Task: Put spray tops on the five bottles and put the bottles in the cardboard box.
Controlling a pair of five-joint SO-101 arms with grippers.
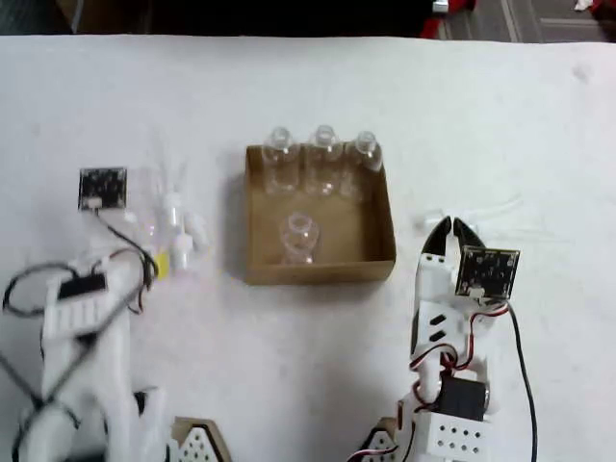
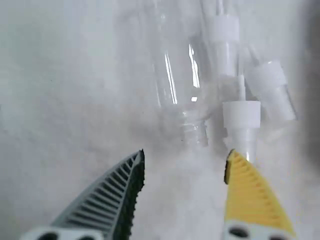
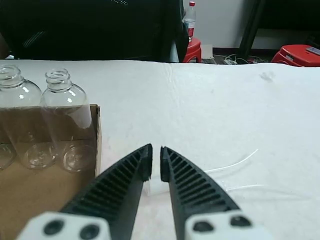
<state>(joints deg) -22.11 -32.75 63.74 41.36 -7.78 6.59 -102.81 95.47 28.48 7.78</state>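
Note:
The cardboard box (image 1: pixel 319 269) holds four uncapped clear bottles: three along its far wall (image 1: pixel 322 159) and one nearer the front (image 1: pixel 298 236). Another clear bottle (image 2: pixel 172 75) lies on the white table left of the box, its open neck toward my left gripper (image 2: pixel 186 152). That gripper is open, its grey and yellow fingers (image 2: pixel 249 192) either side of the neck without touching it. White spray tops (image 2: pixel 241 120) lie right beside the bottle. My right gripper (image 3: pixel 155 150) hovers low just right of the box, slightly open and empty, and two of the box's bottles (image 3: pixel 65 117) stand close by it.
Loose white spray tops (image 1: pixel 173 217) are scattered left of the box, by the left gripper (image 1: pixel 156 260). Thin clear tubes (image 3: pixel 235 162) lie on the table past the right gripper (image 1: pixel 450 231). The box wall (image 3: pixel 95 145) is close beside that gripper.

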